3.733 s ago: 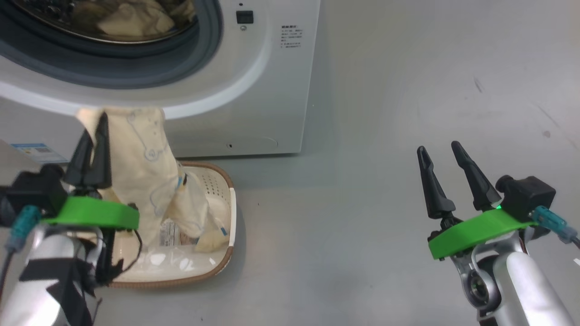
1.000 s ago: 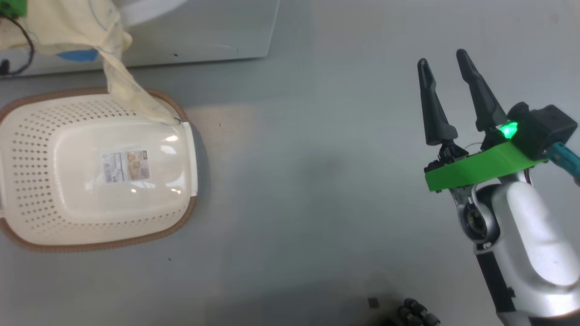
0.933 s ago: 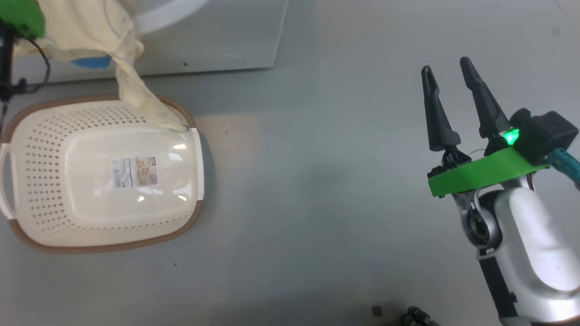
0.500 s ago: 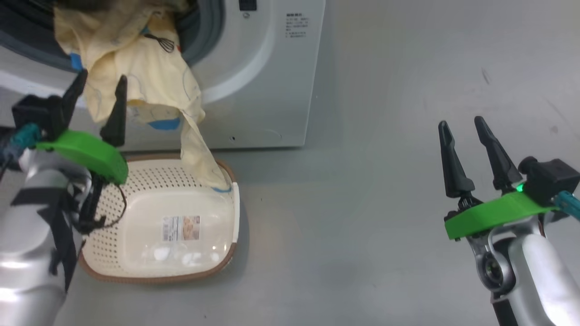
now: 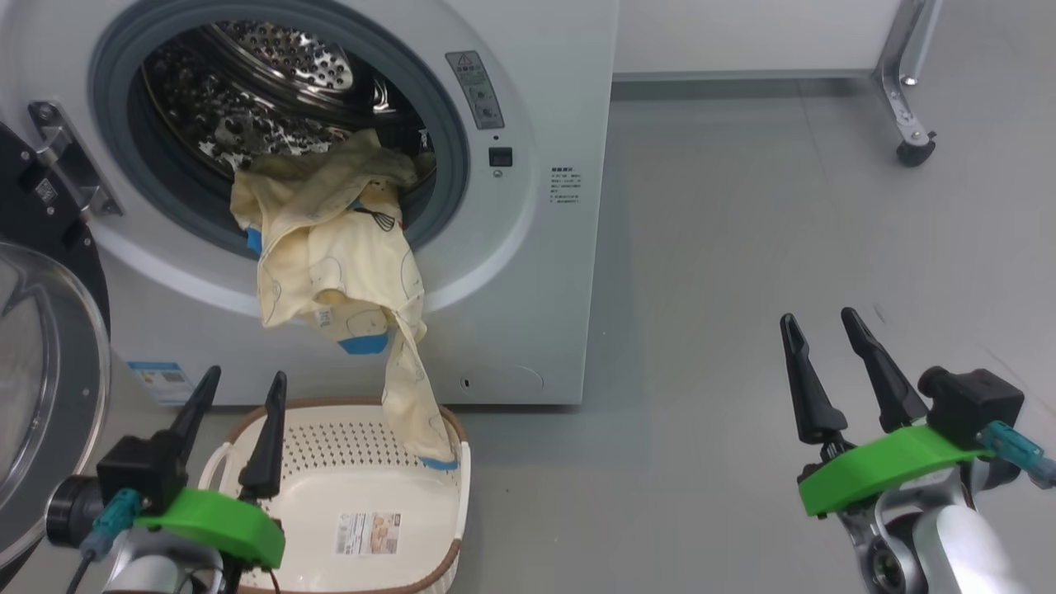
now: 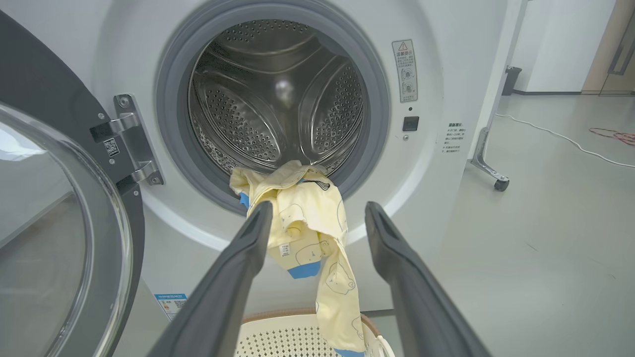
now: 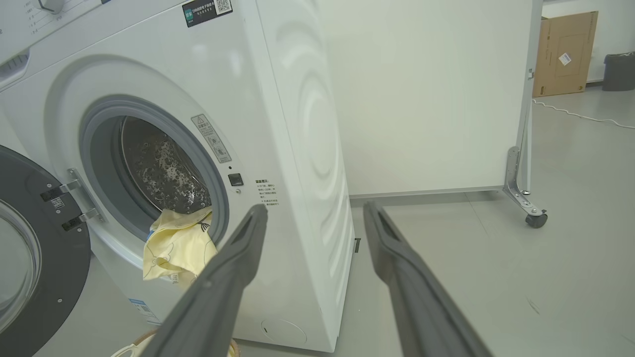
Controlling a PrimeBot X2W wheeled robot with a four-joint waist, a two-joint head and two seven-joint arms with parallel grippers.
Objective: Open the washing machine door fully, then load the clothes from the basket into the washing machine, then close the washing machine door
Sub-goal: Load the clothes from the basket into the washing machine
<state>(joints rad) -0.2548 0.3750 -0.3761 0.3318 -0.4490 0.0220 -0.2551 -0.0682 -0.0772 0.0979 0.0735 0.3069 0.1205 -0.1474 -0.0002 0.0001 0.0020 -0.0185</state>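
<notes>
The washing machine (image 5: 544, 272) stands with its door (image 5: 37, 330) swung open to the left. The cream-yellow clothes (image 5: 330, 247) hang out of the drum mouth over the grey seal. One blue-cuffed leg trails down into the basket (image 5: 330, 445) on the floor below. My left gripper (image 5: 245, 378) is open over the basket's near left side, below the clothes and apart from them. Its wrist view looks between its fingers (image 6: 248, 248) at the clothes (image 6: 307, 198) and the steel drum. My right gripper (image 5: 818, 318) is open and holds nothing, far to the right over the floor.
A white partition panel (image 7: 421, 99) on a castered metal leg (image 5: 912, 124) stands right of the machine. A cardboard box (image 7: 563, 54) leans farther back. A white cable (image 6: 560, 139) runs across the grey floor in the distance.
The head camera has tilted up, bringing the drum into view. My left gripper has let go of the clothes and drawn back level over the basket. The clothes now hang from the drum mouth.
</notes>
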